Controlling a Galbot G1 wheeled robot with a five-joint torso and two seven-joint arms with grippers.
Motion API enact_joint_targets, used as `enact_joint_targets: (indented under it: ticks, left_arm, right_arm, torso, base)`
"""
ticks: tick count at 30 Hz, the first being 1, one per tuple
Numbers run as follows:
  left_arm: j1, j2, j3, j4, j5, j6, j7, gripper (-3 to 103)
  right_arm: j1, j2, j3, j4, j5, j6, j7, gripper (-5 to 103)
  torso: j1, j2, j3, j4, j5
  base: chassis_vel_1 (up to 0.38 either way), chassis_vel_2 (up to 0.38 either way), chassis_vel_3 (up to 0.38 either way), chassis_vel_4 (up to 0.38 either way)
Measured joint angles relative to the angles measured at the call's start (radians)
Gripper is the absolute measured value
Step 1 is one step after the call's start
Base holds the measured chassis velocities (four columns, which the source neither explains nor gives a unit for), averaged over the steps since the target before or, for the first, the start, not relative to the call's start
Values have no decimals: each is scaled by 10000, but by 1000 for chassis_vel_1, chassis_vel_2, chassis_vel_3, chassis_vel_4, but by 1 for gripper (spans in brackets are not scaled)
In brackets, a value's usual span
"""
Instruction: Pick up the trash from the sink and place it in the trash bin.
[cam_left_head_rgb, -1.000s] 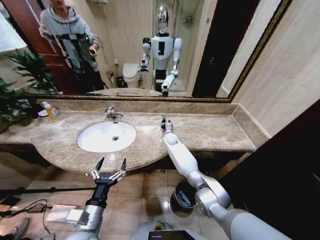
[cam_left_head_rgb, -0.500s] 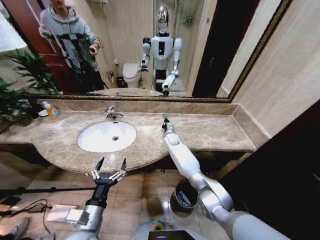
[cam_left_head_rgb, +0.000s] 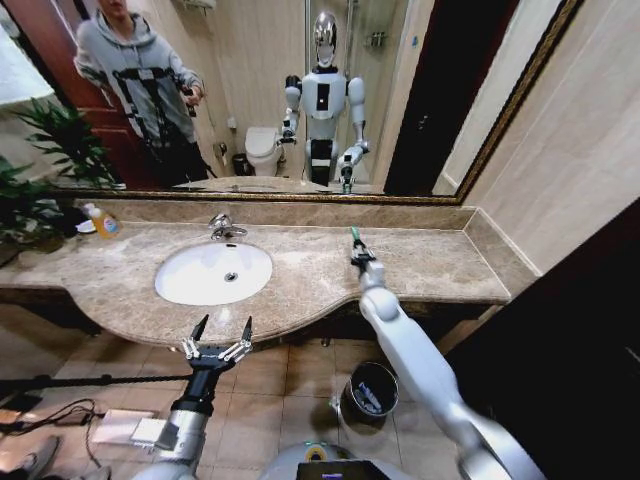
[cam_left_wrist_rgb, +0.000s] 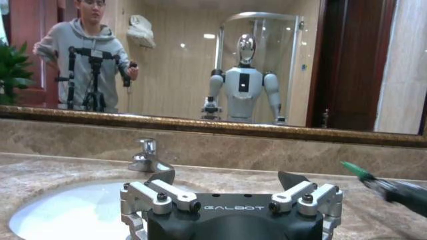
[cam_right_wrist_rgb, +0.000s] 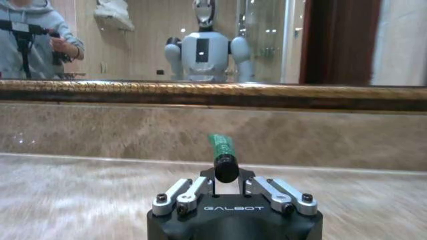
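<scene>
Beige marble counter (cam_left_head_rgb: 420, 265) is stretching under a gilt-framed mirror; the green-capped piece (cam_left_head_rgb: 354, 235) is sitting clamped in the right gripper (cam_left_head_rgb: 357, 247) above the counter, right of the sink (cam_left_head_rgb: 213, 272); the trash bin (cam_left_head_rgb: 370, 390) is standing on the floor below; the left gripper (cam_left_head_rgb: 221, 335) is hanging spread wide before the counter's edge.

The right gripper (cam_right_wrist_rgb: 227, 176) is pinching a small dark piece with a green tip (cam_right_wrist_rgb: 222, 150) between its closed fingers, the green end pointing up and away from the camera. It is hovering over the beige marble counter (cam_right_wrist_rgb: 80, 195). Behind it, the marble backsplash (cam_right_wrist_rgb: 100, 127) is rising to a gilded mirror frame (cam_right_wrist_rgb: 267, 94), and the mirror is reflecting a white robot (cam_right_wrist_rgb: 203, 47).
</scene>
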Motion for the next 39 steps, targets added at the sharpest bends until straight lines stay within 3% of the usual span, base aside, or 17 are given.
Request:
enact_joint_targets:
  ticks: [2, 6, 10, 15, 17, 20, 22, 25, 31, 39]
  left_arm:
    - [1, 0, 0, 0, 0, 0, -1, 100]
    - [0, 0, 0, 0, 0, 0, 0, 100]
    - [0, -1, 0, 0, 0, 0, -1, 100]
    - [0, -1, 0, 0, 0, 0, -1, 100]
    - [0, -1, 0, 0, 0, 0, -3, 100]
    - [0, -1, 0, 0, 0, 0, -3, 100]
    - [0, -1, 0, 0, 0, 0, 0, 100]
    - [0, -1, 1, 0, 0, 0, -3, 100]
    - [0, 0, 0, 0, 0, 0, -2, 100]
    - [0, -1, 1, 0, 0, 0, -1, 100]
  right_arm:
    - [-1225, -146, 554, 894, -76, 343, -77, 20]
    - [-2153, -174, 946, 1337, -262, 687, -191, 20]
    - [-3711, 163, 1773, 1265, -1244, 1964, -422, 20]
    - [-4357, 542, 1923, 1005, -1725, 2793, -580, 20]
    - [-5040, 814, 2058, 843, -2016, 3590, -587, 20]
    - [-5384, 886, 2095, 723, -2168, 4114, -542, 20]
    - [-6119, 876, 1996, 531, -2229, 4982, -259, 20]
    - [-6651, 991, 1960, 254, -2283, 5394, -238, 20]
    - [-7049, 1175, 1756, -697, -2391, 5688, -312, 20]
    - [-6168, 1221, 1596, -3031, -2465, 4632, -601, 20]
  torso:
    - [-1, 0, -1, 3, -1]
    - [-1, 1, -1, 3, -2]
    - [-1, 1, 0, 1, -2]
    - [-1, 0, 0, 8, -1]
    - [-1, 0, 0, 5, -3]
    - [0, 0, 0, 4, -4]
    - [0, 1, 0, 3, -7]
    - [-1, 1, 0, 3, -6]
    - [-1, 1, 0, 3, -6]
    - [0, -1, 1, 4, -4]
  base:
    - [0, 0, 0, 0]
    - [0, 0, 0, 0]
    - [0, 0, 0, 0]
    - [0, 0, 0, 0]
    - [0, 0, 0, 0]
    - [0, 0, 0, 0]
    - [0, 0, 0, 0]
    - [0, 0, 0, 0]
    - [0, 0, 0, 0]
    - [0, 0, 0, 0]
